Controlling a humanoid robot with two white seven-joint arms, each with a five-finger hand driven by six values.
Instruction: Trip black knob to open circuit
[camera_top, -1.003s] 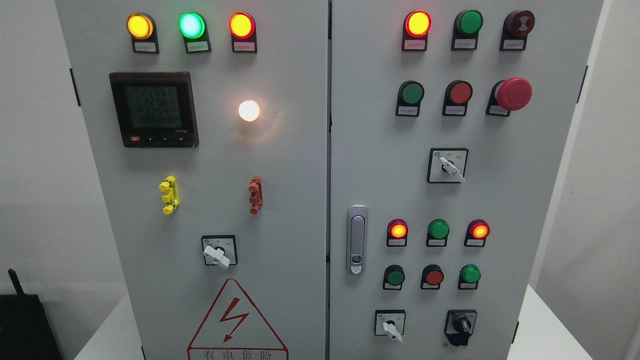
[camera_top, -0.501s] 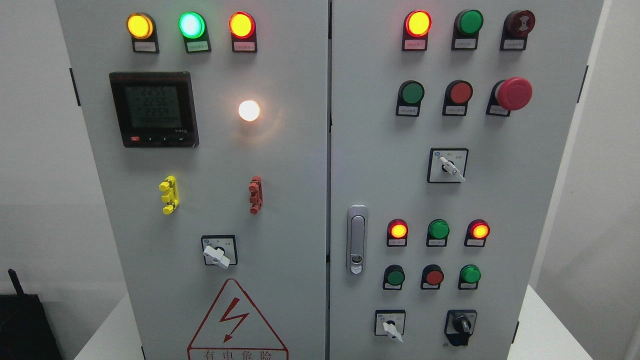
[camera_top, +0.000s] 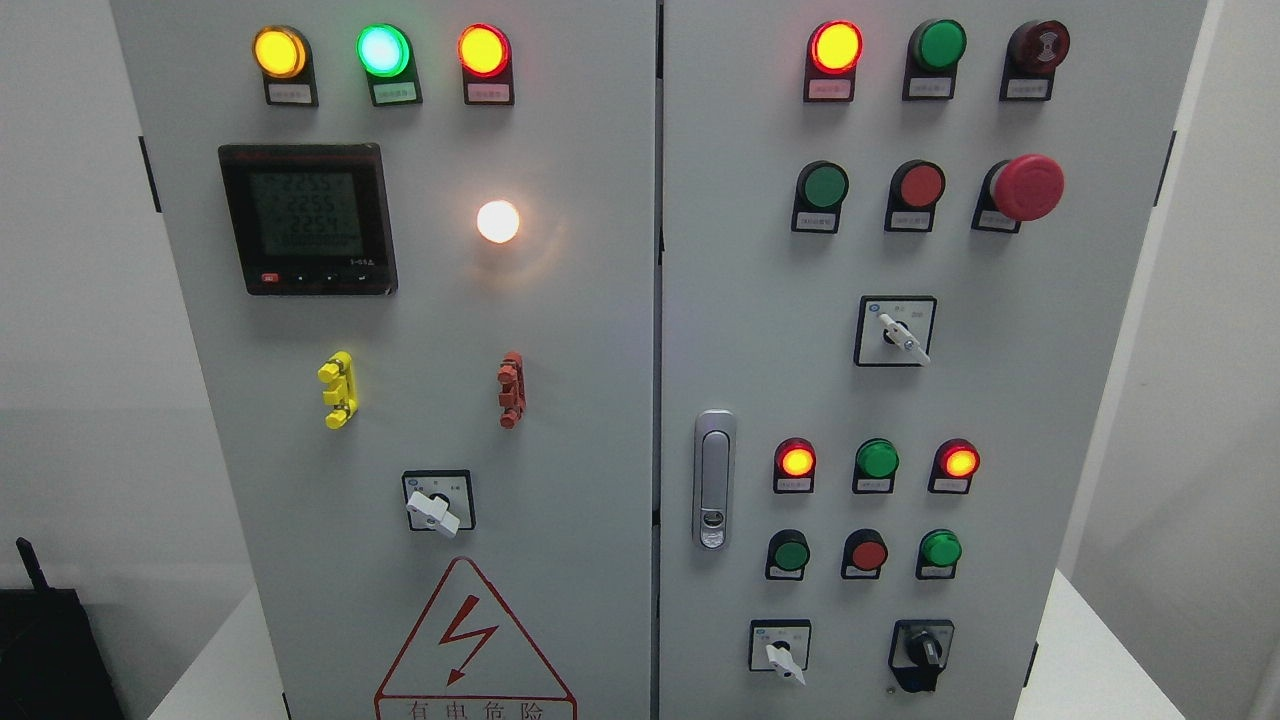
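Black knob (camera_top: 922, 652) sits low on the right cabinet door (camera_top: 1000, 400), near its bottom right corner. Bare panel above it up to the green button (camera_top: 940, 549); bare panel to its right as far as the door edge. White selector switch (camera_top: 781, 652) stands near on its left. Door latch handle (camera_top: 714, 480) protrudes further left, well apart.

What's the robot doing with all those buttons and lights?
Nothing is being touched right now. No robot hand shows in the picture. The camera faces a grey control cabinet with glowing lamps and a meter. The black knob it is meant to turn sits at the bottom right of the right door, under the green button. So the job has not started yet.
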